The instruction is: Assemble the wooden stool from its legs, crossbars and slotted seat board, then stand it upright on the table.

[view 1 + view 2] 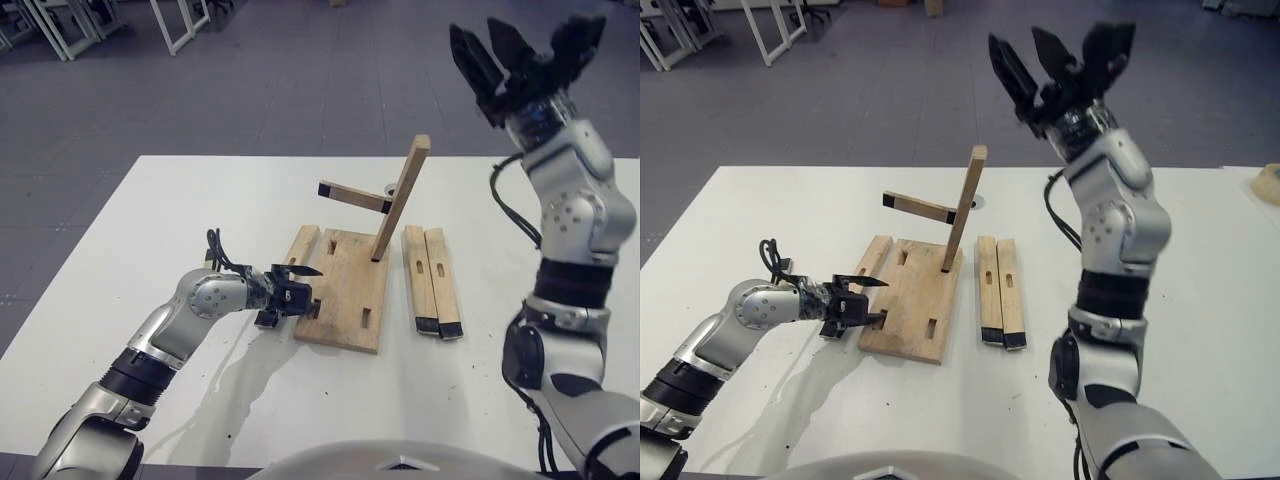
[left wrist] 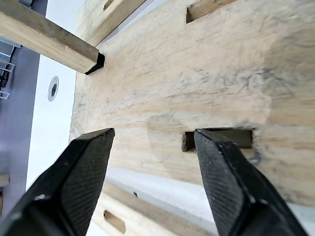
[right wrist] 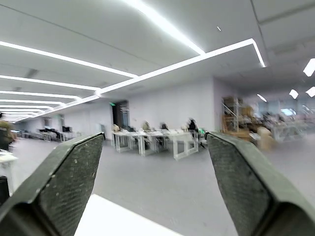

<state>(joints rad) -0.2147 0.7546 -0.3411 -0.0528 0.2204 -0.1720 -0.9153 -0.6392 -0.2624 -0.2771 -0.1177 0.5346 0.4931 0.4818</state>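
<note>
The slotted seat board (image 1: 345, 290) lies flat on the white table (image 1: 150, 220). One leg (image 1: 402, 195) stands tilted in a far slot, with a crossbar (image 1: 352, 196) sticking out from it to the left. Two more legs (image 1: 430, 282) lie side by side just right of the board. Another wooden piece (image 1: 301, 243) lies along the board's far left edge. My left gripper (image 1: 290, 290) is open at the board's left edge, low over it; in the left wrist view a slot (image 2: 219, 138) sits near one finger. My right gripper (image 1: 520, 50) is open and empty, raised high above the table's far right.
A small round hole (image 1: 388, 188) is set in the table behind the standing leg. Bare table stretches to the front of the board. Beyond the table's far edge is grey floor with white furniture frames (image 1: 180, 20).
</note>
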